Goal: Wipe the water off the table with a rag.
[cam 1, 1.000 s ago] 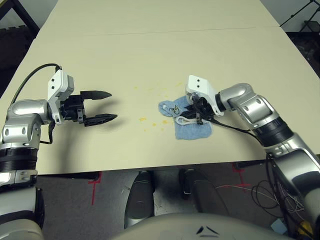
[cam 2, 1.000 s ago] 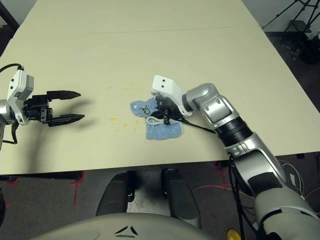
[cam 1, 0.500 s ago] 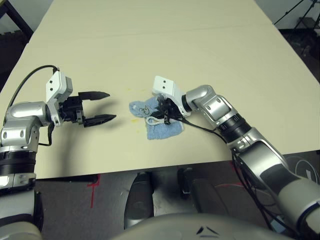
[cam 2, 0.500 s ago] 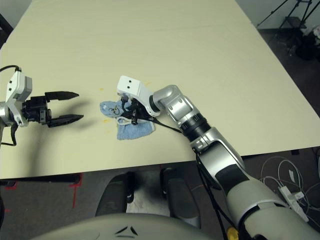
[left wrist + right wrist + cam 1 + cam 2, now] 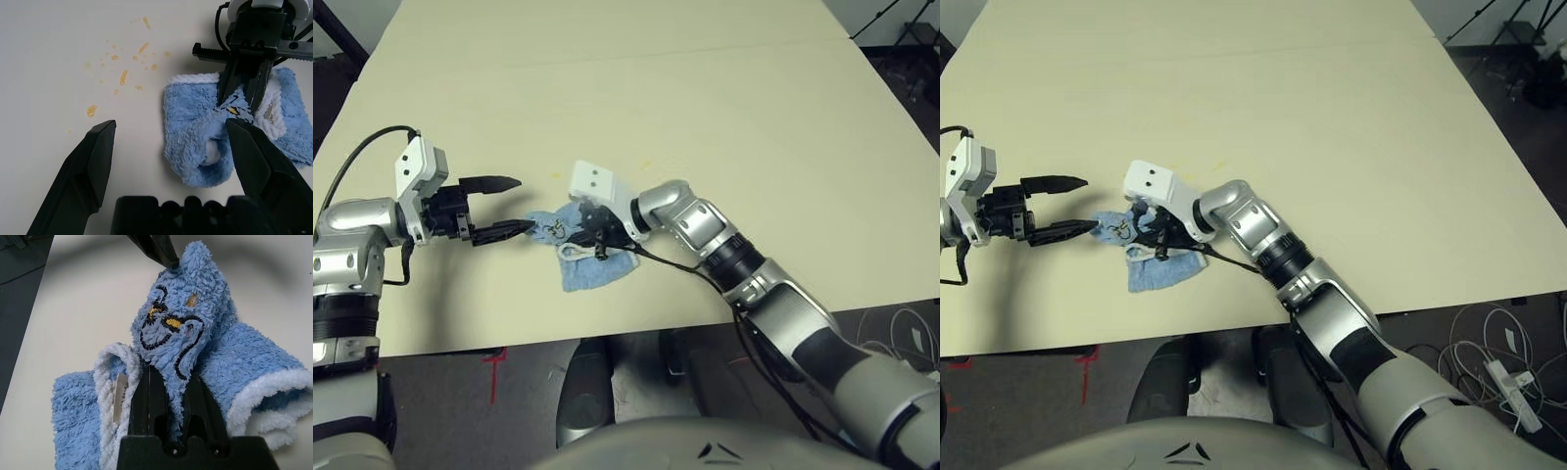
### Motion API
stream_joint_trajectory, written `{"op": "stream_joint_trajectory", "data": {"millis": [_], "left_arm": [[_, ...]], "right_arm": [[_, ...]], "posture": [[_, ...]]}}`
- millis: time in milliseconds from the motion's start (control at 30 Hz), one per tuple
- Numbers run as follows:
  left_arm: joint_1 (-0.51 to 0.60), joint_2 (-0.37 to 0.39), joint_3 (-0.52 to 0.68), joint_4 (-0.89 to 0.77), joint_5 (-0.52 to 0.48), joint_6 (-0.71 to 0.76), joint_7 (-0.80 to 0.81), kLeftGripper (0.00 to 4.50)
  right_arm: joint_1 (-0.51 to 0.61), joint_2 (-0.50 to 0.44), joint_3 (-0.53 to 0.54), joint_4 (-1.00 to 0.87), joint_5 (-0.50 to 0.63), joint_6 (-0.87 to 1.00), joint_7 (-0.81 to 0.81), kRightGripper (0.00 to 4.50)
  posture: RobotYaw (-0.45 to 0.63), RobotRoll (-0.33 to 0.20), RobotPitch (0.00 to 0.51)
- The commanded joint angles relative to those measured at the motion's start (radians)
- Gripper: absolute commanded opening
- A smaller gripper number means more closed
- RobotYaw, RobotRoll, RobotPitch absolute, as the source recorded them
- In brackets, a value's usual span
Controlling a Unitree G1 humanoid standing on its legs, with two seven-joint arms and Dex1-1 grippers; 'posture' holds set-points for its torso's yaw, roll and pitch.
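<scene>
In the left eye view we see the right pincer (image 5: 597,238) clamped on the rag (image 5: 591,262), which lies on the table (image 5: 754,127) nearer its front edge, left of the middle. The left pincer (image 5: 512,205) gapes wide and holds nothing, one tip just at the rag. The left wrist view shows the water (image 5: 123,77) as yellowish specks beside the rag (unwiped, we judge). The right wrist view shows a pinched fold between closed fingers (image 5: 200,411); wiping remains.

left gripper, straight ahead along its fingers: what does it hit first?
Likely the rag: the left gripper is open, one finger already at the rag's edge. Just behind is the right gripper, shut on that cloth.
</scene>
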Motion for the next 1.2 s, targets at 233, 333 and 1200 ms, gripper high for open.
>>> {"op": "stream_joint_trajectory", "data": {"millis": [233,333,1200], "left_arm": [[0.008,0.014,0.005,0.022,0.016,-0.013,0.002,4.5],[0.001,0.011,0.001,0.032,0.019,-0.017,0.003,4.5],[-0.1,-0.007,-0.036,0.178,0.064,-0.085,-0.021,4.5]], "right_arm": [[0.026,-0.108,0.041,-0.062,0.005,0.056,0.087,0.07],[0.03,-0.207,0.037,-0.149,0.026,0.1,0.145,0.07],[-0.111,-0.604,-0.327,-0.114,0.247,0.245,0.098,0.07]], "posture": [[0.29,0.0,0.233],[0.29,0.0,0.232],[0.24,0.0,0.218]]}}
